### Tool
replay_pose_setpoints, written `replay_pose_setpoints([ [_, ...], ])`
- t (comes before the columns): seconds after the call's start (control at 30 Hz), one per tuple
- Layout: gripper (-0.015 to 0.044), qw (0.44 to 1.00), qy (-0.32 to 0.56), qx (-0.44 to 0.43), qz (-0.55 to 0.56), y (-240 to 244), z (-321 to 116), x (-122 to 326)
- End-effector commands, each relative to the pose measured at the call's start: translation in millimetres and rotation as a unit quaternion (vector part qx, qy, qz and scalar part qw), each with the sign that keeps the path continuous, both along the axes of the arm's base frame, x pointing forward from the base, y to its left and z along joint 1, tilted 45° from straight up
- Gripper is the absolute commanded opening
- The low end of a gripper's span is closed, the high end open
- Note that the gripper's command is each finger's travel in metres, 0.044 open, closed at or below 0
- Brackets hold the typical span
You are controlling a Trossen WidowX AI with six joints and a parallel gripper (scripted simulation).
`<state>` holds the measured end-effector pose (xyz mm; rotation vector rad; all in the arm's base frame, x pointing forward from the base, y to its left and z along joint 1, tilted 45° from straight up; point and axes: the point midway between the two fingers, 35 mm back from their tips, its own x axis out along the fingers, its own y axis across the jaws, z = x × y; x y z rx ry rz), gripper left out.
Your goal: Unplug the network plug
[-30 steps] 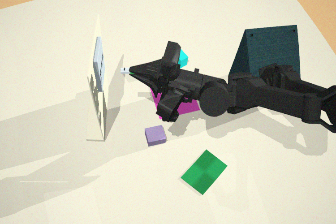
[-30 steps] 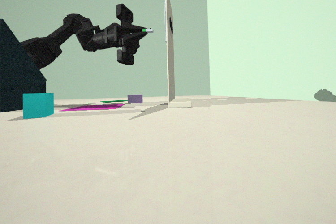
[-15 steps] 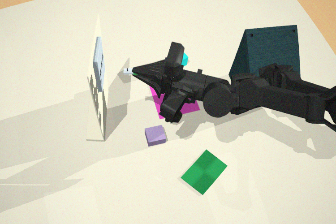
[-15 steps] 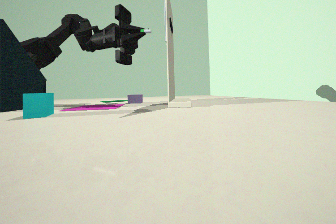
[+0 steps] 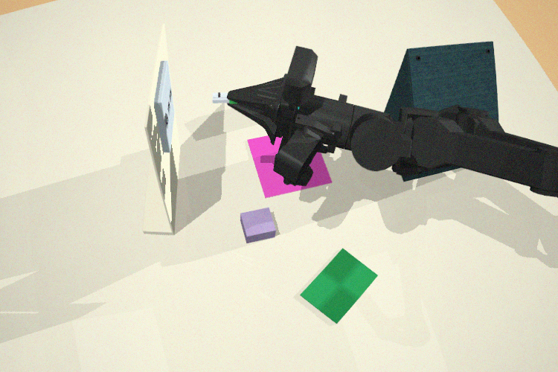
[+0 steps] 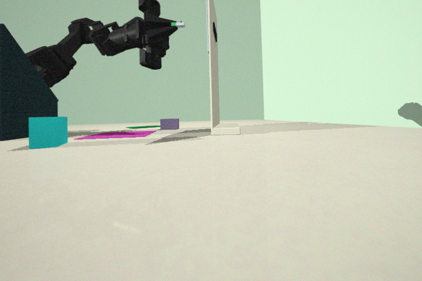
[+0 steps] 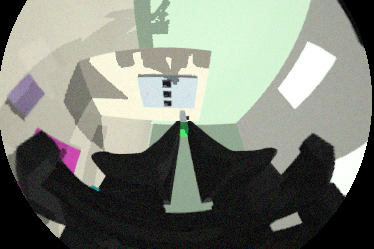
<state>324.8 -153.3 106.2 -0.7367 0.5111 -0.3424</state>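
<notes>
Pincer [image 5: 228,99] grips plug [image 5: 218,97], clear of panel [image 5: 164,144].

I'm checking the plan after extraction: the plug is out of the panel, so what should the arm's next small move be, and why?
Probably lower the gripper toward the magenta square. The plug is clamped at the fingertips, high above the table and apart from the upright panel. The square lies on the table under the wrist, so a mostly downward move should reach it.
</notes>
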Motion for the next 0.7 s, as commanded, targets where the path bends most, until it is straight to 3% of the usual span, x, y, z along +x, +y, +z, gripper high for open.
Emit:
replay_pose_setpoints([
  [0.0, 0.0000, 1.000, 0.001, -0.001, 0.002, -8.3, 7.9, -7.2],
  [0.27, 0.0000, 1.000, 0.003, -0.001, 0.003, -18.0, 16.2, -17.7],
  [0.67, 0.0000, 0.984, 0.130, 0.026, 0.118, -0.4, -52.7, -26.8],
])
